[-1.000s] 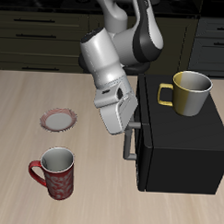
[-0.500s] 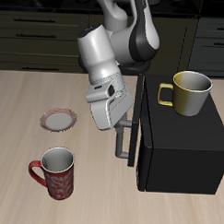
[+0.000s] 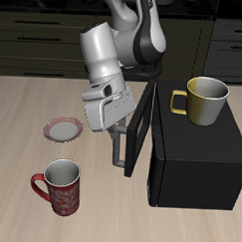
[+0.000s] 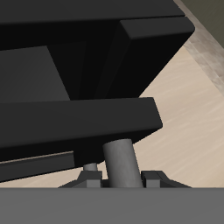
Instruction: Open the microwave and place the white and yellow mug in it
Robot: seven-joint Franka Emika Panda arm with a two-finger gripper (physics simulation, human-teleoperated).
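1. Exterior view: A grey robot arm reaches down from the back of the table to the microwave [image 3: 196, 161], a large matte black box. The gripper [image 3: 116, 153] is closed around the grey bar handle [image 3: 122, 158] at the free edge of the door [image 3: 141, 129]. Compared with a second ago, the door has swung out from the box's face and now stands partly ajar, and the gripper has travelled outward with the handle. The opening step is judged to be under way but not finished, as the gap looks too narrow for a mug.

2. Exterior view, the rest of the scene: The white and yellow mug [image 3: 202, 100] stands upright on top of the microwave, towards its back, untouched and in the same place as before. A red patterned mug [image 3: 58, 186] stands near the table's front edge, and a small plate [image 3: 63, 129] lies farther back, both well apart from the microwave.

3. Wrist view: The grey handle bar [image 4: 121, 163] rises between the two fingertips [image 4: 85, 180], which sit against it on either side, so the fingers are gripping the handle. Behind it, the dark door edge [image 4: 79, 124] stands away from the black microwave body [image 4: 87, 52], confirming the gap. The yellow mug is not visible here.
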